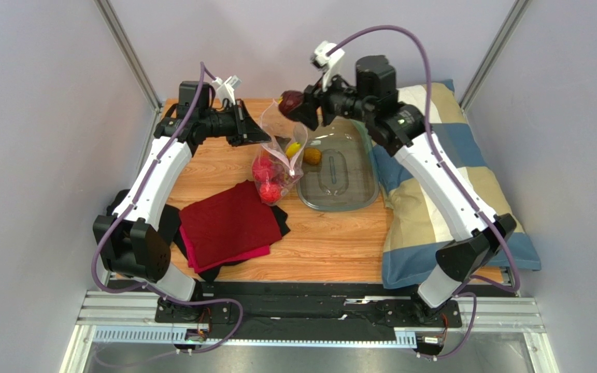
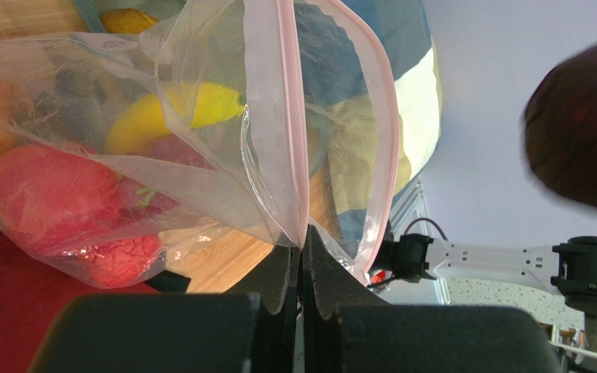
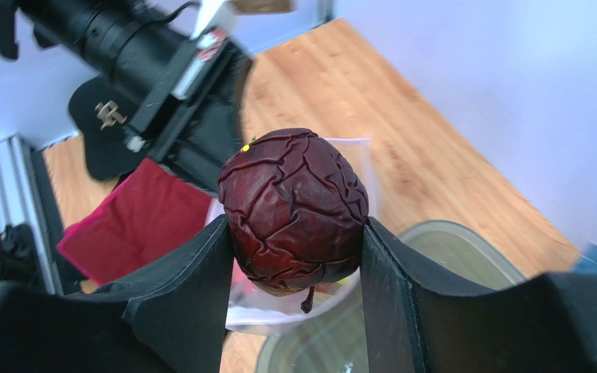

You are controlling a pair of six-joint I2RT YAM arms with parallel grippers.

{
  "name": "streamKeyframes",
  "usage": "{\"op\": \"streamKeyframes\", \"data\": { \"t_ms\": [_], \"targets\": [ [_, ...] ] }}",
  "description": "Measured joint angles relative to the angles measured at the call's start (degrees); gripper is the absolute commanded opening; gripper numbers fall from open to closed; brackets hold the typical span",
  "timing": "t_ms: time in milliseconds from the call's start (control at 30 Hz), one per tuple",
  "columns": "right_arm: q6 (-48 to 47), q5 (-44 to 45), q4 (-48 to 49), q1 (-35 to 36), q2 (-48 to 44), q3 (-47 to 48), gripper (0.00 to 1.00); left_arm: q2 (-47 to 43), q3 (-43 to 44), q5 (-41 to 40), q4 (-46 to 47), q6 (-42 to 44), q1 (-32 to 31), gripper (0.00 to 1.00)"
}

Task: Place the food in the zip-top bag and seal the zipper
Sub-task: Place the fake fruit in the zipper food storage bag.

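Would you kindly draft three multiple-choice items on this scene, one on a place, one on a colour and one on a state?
1. Where is the dark plum? A) on the red cloth B) on the pillow C) in the right hand
2. What colour is the zipper? A) pink B) green C) black
3. How is the left hand? A) wide open B) shut on the edge of the zip-top bag C) out of view
Answers: 1 C, it is clamped on both sides; 2 A, a pink strip rims the mouth; 3 B, the hand is closed on the plastic.
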Motion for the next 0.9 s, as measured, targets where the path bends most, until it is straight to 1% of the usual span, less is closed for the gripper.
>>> {"op": "streamKeyframes", "data": {
  "t_ms": [100,133,167,267,300,333,367,433,567,667,800,900],
  "targets": [
    [-1.25,0.0,-0.48,3.78,2.75,0.33,0.54,0.0,0.0,-0.02,0.0,0.0,0.0,0.0],
    [-1.55,0.07,-0.48,4.37,3.85,0.44,0.63,0.0,0.0,0.0,0.0,0.0,0.0,0.0],
    [-1.75,0.39,-0.87,4.85,5.16,0.79,0.65,0.0,0.0,-0.02,0.0,0.0,0.0,0.0],
    [-2.03,1.88,-2.47,5.27,8.7,1.95,0.79,-0.09,0.0,-0.02,-0.02,0.0,0.0,0.0],
    [-1.97,2.45,-3.19,5.27,9.49,2.27,0.89,-0.15,0.0,-0.02,-0.04,0.02,0.0,0.0],
    [-1.9,2.93,-3.76,5.25,10.05,2.6,0.93,-0.26,0.0,-0.04,-0.07,0.02,0.0,0.0],
    [-2.14,3.45,-4.42,5.25,10.45,3.06,0.96,-0.46,0.0,-0.04,-0.09,0.02,0.0,0.0],
    [-1.92,4.04,-5.57,5.2,10.47,3.91,0.97,-0.7,0.0,-0.04,-0.09,0.02,0.0,0.0],
    [-1.46,4.46,-5.53,4.46,9.2,4.87,0.95,-0.81,0.0,-0.02,-0.09,0.02,0.0,0.0],
    [0.61,3.76,-4.04,2.23,7.32,4.33,0.94,-0.81,0.0,-0.02,-0.07,0.02,0.0,0.0],
    [5.9,1.9,-0.96,-5.79,6.75,4.31,0.92,-0.81,0.0,0.0,-0.02,0.0,0.0,0.0],
    [8.79,1.42,0.04,-12.31,8.66,4.31,0.92,-0.81,0.0,0.04,0.13,-0.02,0.0,0.0]
  ]
}}
